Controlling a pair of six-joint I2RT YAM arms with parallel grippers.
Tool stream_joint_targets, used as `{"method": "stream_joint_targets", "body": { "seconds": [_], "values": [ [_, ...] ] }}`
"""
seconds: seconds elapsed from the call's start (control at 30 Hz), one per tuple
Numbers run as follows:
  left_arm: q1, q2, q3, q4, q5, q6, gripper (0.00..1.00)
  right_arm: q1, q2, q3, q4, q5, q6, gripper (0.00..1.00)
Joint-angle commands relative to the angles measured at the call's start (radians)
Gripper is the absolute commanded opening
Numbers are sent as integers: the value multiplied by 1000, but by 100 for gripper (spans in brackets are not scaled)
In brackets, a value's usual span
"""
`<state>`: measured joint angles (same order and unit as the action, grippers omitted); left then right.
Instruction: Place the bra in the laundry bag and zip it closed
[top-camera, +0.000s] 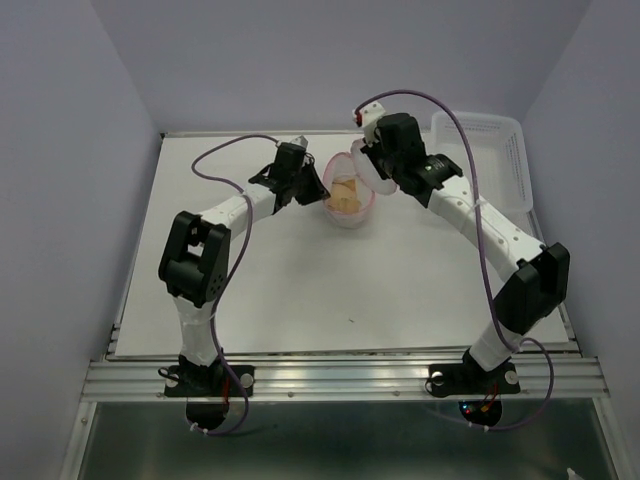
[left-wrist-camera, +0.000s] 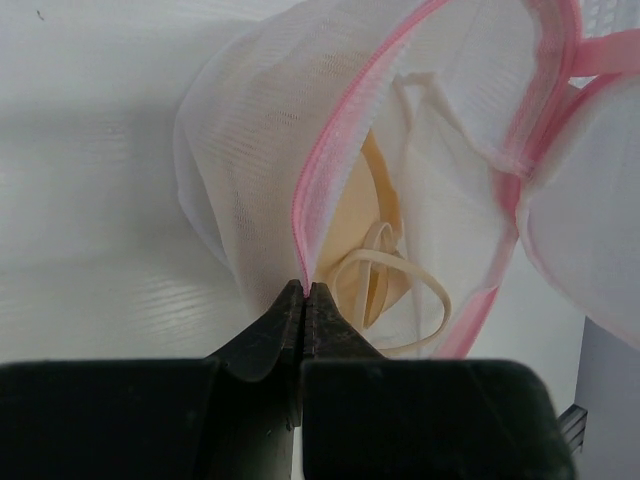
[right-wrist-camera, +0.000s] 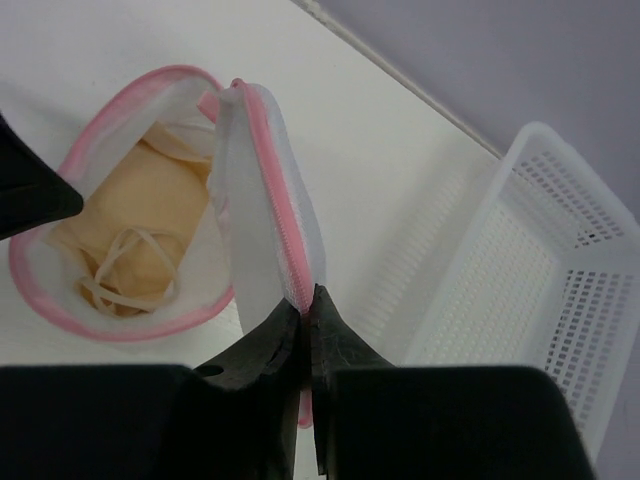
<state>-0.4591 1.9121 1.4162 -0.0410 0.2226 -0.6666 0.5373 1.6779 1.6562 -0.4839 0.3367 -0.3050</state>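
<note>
The laundry bag is a white mesh pouch with pink rims, standing open at the back middle of the table. The peach bra lies inside it, with its looped straps showing. My left gripper is shut on the pink zipper edge of the bag's left rim. My right gripper is shut on the pink rim of the raised lid flap. The bra also shows in the right wrist view, inside the open bag.
A rigid white perforated plastic basket stands at the back right corner, close to the right arm; it also shows in the right wrist view. Purple walls close the table at the back and sides.
</note>
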Motion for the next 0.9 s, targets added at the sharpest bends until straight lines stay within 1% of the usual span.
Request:
{"method": "stream_joint_targets", "body": {
  "seconds": [0.0,0.07,0.13,0.17,0.27,0.3,0.33,0.37,0.4,0.43,0.47,0.5,0.53,0.57,0.63,0.73,0.8,0.87],
  "values": [
    [-7,-13,17,61,21,-25,0,107,29,33,64,120,-71,11],
    [-7,-16,3,72,21,-36,0,136,69,56,64,188,-68,11],
    [-7,-19,-17,91,26,-53,0,168,92,71,64,223,-54,12],
    [-7,-22,-25,102,30,-57,0,168,103,76,62,222,-46,13],
    [-7,-28,-45,127,38,-73,0,190,121,102,44,191,16,21],
    [-6,-27,-49,128,34,-77,0,190,121,120,33,138,70,29],
    [-7,-25,-49,128,29,-79,0,190,118,126,25,98,98,31],
    [-6,-24,-52,130,27,-83,0,190,112,126,21,-6,124,37],
    [-1,-19,-54,131,29,-85,0,190,92,117,21,-58,154,45],
    [2,-18,-57,133,31,-88,0,190,85,114,21,-109,168,51],
    [3,-19,-60,138,32,-90,0,190,79,113,22,-146,182,54],
    [7,-18,-71,139,34,-94,0,190,72,113,21,-187,199,59],
    [14,-22,-75,148,35,-93,0,190,59,113,22,-192,205,62],
    [19,-25,-82,153,31,-91,0,190,51,111,24,-192,210,69],
    [30,-31,-97,165,32,-84,0,190,37,112,27,-199,219,70],
    [48,-35,-105,171,38,-65,0,178,25,109,27,-258,234,70],
    [60,-28,-105,179,61,-51,0,147,25,111,27,-274,269,70],
    [74,-7,-100,185,89,-31,0,74,28,117,27,-321,296,70]
  ]
}}
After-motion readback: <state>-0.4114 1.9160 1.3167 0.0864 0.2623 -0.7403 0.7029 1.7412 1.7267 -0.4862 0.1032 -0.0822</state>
